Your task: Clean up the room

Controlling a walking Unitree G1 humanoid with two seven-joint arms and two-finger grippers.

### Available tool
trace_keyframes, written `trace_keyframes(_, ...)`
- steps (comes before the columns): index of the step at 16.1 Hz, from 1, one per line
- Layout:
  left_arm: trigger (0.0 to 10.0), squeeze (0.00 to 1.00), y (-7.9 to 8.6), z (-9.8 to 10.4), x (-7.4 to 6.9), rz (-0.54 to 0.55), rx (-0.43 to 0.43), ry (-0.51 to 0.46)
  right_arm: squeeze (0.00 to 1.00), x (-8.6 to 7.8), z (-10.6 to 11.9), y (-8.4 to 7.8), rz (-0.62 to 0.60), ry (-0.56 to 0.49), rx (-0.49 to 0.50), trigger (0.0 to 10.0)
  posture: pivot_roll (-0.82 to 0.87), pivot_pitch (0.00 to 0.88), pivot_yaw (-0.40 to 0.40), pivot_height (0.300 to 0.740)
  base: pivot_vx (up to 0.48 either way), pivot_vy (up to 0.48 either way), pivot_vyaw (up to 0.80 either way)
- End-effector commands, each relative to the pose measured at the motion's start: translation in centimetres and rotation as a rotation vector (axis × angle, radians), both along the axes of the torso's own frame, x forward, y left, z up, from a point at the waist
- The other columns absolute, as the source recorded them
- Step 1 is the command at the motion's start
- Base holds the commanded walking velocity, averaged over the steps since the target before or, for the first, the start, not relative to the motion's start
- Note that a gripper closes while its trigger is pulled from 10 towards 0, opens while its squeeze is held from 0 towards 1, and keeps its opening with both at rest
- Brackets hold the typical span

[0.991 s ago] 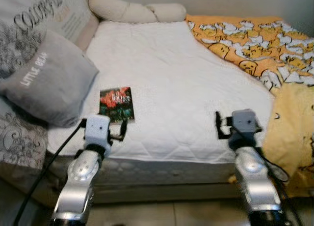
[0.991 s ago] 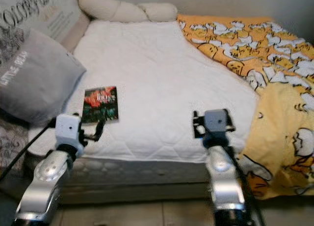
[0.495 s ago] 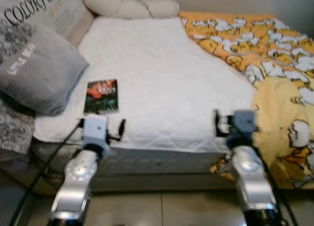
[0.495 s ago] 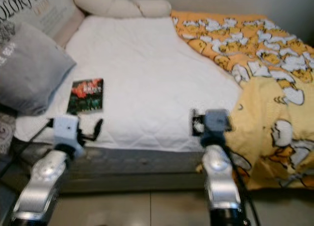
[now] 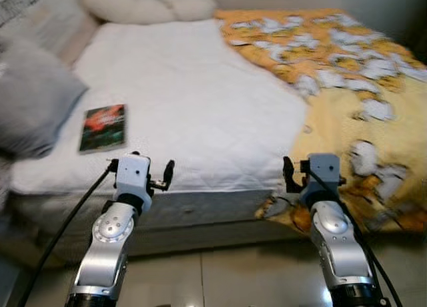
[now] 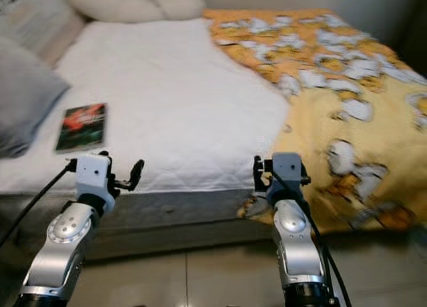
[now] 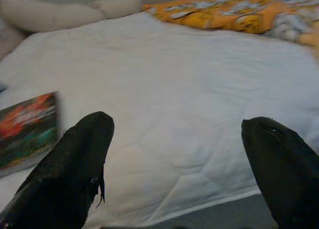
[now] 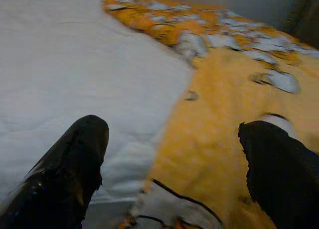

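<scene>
A white mattress (image 5: 190, 87) lies before me. A book with a red and green cover (image 5: 103, 127) rests flat near its left front corner, also seen past the left gripper's fingers (image 7: 27, 127). A yellow patterned blanket (image 5: 360, 87) covers the bed's right side and hangs over the front edge. My left gripper (image 5: 141, 169) hovers open at the bed's front edge, just right of the book. My right gripper (image 5: 313, 176) is open too, in front of the hanging blanket (image 8: 224, 139). Neither holds anything.
A grey pillow (image 5: 30, 103) sits at the bed's left side and a long cream bolster (image 5: 143, 7) lies along the far end. Pale tiled floor (image 5: 220, 280) runs under my arms in front of the bed.
The whole view has swung to the right: book and pillows slid left and the blanket now fills the right side. Both arms keep the same pose with fingers open.
</scene>
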State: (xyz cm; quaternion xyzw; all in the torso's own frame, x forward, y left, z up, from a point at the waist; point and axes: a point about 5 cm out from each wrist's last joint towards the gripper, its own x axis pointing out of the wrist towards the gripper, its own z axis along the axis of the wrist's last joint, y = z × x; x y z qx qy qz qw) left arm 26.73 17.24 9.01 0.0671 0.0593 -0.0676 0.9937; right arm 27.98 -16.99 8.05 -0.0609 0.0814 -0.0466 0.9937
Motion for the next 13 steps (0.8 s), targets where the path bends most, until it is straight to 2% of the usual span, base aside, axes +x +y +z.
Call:
trace_keyframes(1,10.0,0.25,-0.2,0.35,0.4,-0.011,-0.005,-0.01,1.0,0.22,0.38,-0.42,-0.015,-0.013,0.007,10.0,-0.04,0.0,-0.005,0.74,0.33,0.0,0.0)
trace_keyframes(5,10.0,0.25,-0.42,0.46,0.57,-0.027,-0.012,-0.015,1.0,0.26,0.49,-0.46,-0.012,-0.002,0.016,10.0,-0.04,0.0,-0.008,0.74,0.33,0.0,0.0)
trace_keyframes(10,10.0,0.25,-0.55,0.49,0.68,-0.034,-0.012,-0.017,1.0,0.28,0.36,-0.66,-0.021,0.011,0.012,10.0,-0.04,0.0,-0.01,0.74,0.338,0.0,-0.74)
trace_keyframes(13,10.0,0.25,-0.55,0.41,0.65,-0.034,-0.009,-0.013,1.0,0.46,0.68,-0.34,0.007,0.002,0.003,10.0,-0.04,0.0,-0.011,0.74,0.339,0.0,0.0)
